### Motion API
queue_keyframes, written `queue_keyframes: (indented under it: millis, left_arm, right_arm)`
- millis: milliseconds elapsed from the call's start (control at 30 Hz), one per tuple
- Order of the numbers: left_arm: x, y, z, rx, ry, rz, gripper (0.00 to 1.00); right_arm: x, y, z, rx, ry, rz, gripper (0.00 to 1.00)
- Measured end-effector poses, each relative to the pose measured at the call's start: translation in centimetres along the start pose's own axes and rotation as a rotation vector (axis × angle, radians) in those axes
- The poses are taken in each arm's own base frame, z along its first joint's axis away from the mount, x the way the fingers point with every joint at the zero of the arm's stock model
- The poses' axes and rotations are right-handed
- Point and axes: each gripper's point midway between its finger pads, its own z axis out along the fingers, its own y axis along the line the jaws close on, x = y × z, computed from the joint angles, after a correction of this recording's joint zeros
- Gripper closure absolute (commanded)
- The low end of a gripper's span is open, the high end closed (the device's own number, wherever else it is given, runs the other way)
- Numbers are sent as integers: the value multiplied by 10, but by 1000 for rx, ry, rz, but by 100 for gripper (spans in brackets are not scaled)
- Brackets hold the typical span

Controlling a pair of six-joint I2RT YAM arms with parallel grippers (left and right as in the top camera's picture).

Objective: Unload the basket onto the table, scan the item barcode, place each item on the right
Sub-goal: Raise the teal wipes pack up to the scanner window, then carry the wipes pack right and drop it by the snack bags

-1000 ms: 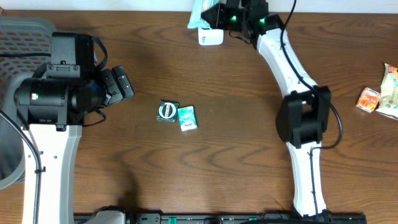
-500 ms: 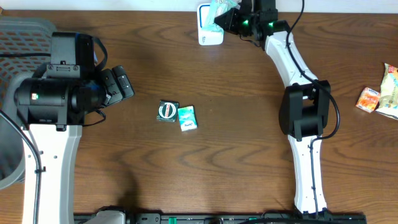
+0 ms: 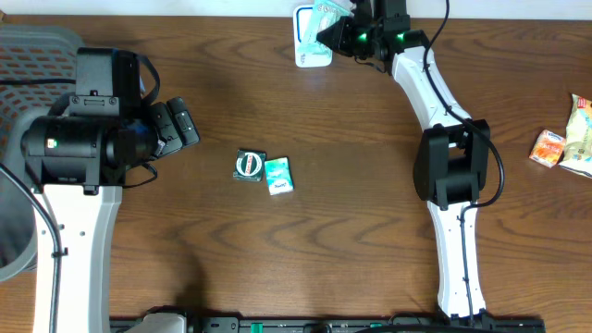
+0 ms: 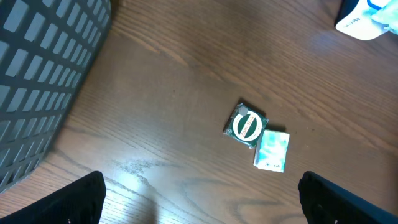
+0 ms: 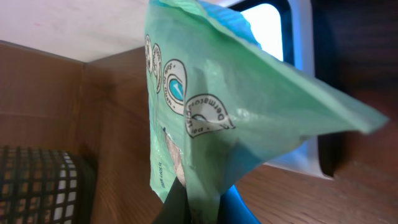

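Overhead view, near edge to far edge. The left gripper point(image 3: 188, 125) hangs over the left side of the wooden table point(image 3: 351, 231), beside a grey basket point(image 3: 37, 46). Its jaws are spread and hold nothing. At mid-table a dark round-labelled packet point(image 3: 249, 164) lies touching a teal packet point(image 3: 278, 175). Well apart from these, at the right edge, lie several snack packets point(image 3: 560, 146). At the far edge the right gripper point(image 3: 335, 28) is clamped on a green packet point(image 3: 326, 13), which it holds over a white scanner point(image 3: 310, 53).

Left wrist view. The left gripper point(image 4: 200, 190) shows only its two dark fingertips point(image 4: 78, 199) at the lower corners, wide apart, with bare table between them. Beyond them lie the round-labelled packet point(image 4: 247, 124) and the teal packet point(image 4: 272, 150). The basket point(image 4: 43, 74) fills the left side. A corner of the scanner point(image 4: 367, 22) appears at top right. The lattice of the basket wall is clearer here than from overhead.

Right wrist view. The right gripper point(image 5: 202, 202) pinches the lower edge of the green packet point(image 5: 249, 112), which hangs crumpled and tilted. This view shows the circular printed emblems on the packet. The scanner point(image 5: 306, 81) stands just behind it, its window lit pale blue. Whether packet and scanner touch cannot be told. No barcode can be made out in any view.
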Motion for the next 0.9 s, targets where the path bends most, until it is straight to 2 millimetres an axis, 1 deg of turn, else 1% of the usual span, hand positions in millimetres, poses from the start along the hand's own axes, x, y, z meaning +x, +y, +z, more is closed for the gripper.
queue_keyframes:
  millis: [100,167,267,333,400,533,567,633,667,733,800,900]
  left_arm:
    - [0,0,0,0,0,0,2]
    - [0,0,0,0,0,0,2]
    - [0,0,0,0,0,0,2]
    - [0,0,0,0,0,0,2]
    - [0,0,0,0,0,0,2]
    - [0,0,0,0,0,0,2]
    - [0,0,0,0,0,0,2]
    - [0,0,0,0,0,0,2]
    - [0,0,0,0,0,0,2]
    - [0,0,0,0,0,0,3]
    - [0,0,0,0,0,0,2]
    - [0,0,0,0,0,0,2]
  right_arm:
    - [4,-10,-2,38,13,25,99]
    - [5,-21,-8,75,22,47,99]
    - [-1,-43,-29,135,21,85,99]
    - [-8,-55,-51,178,14,103,99]
    - [-16,-68,-82,239,1,119,99]
    - [-31,-93,-164,436,-43,136,99]
    - [-35,-101,-188,498,-57,137,99]
    - [-35,-115,-225,609,-67,137,99]
    - [-34,-126,-247,685,-68,137,99]
    - [-27,-147,-279,822,-50,146,99]
    - [-16,-172,-308,972,-19,159,99]
    - [-6,-200,-341,1131,23,160,99]
